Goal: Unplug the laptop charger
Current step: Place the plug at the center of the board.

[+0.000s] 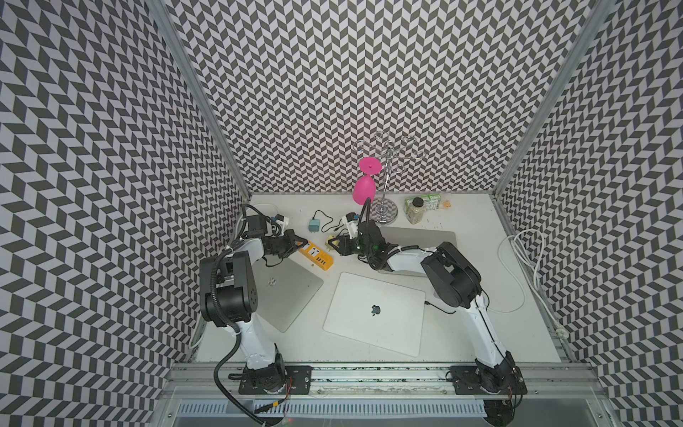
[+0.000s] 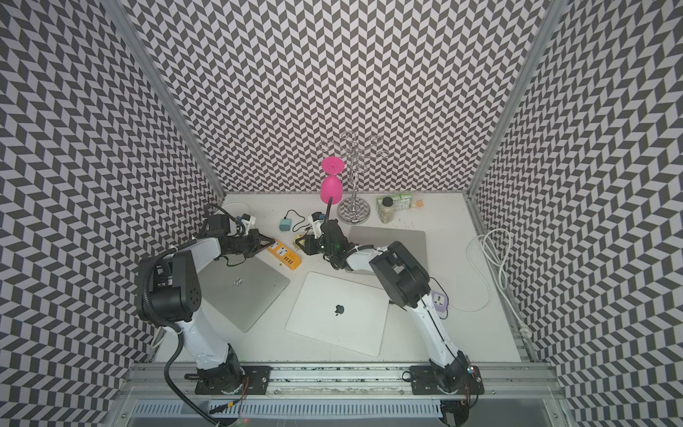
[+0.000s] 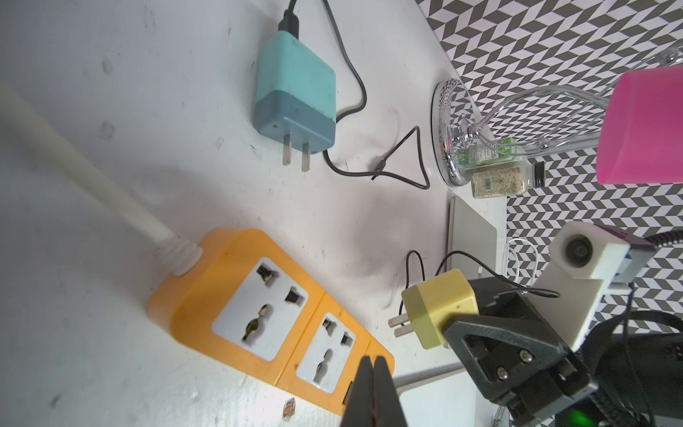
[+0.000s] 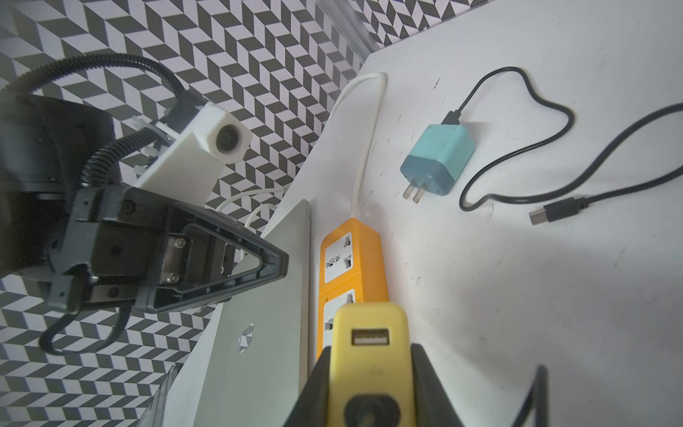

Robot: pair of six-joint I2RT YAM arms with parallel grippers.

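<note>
The yellow laptop charger hangs just off the end of the orange power strip, its two prongs bare in the air. My right gripper is shut on the charger, one black finger on each side. A thin black cable trails from it. Both sockets on the strip show empty. My left gripper is shut with nothing in it, its tips over the strip's edge. In both top views the two grippers face each other across the strip.
A teal charger with a looped black cable lies behind the strip. Closed laptops lie nearby: silver, white, grey under my right arm. At the back stand a pink glass, wire rack and jar. A white cable coils at right.
</note>
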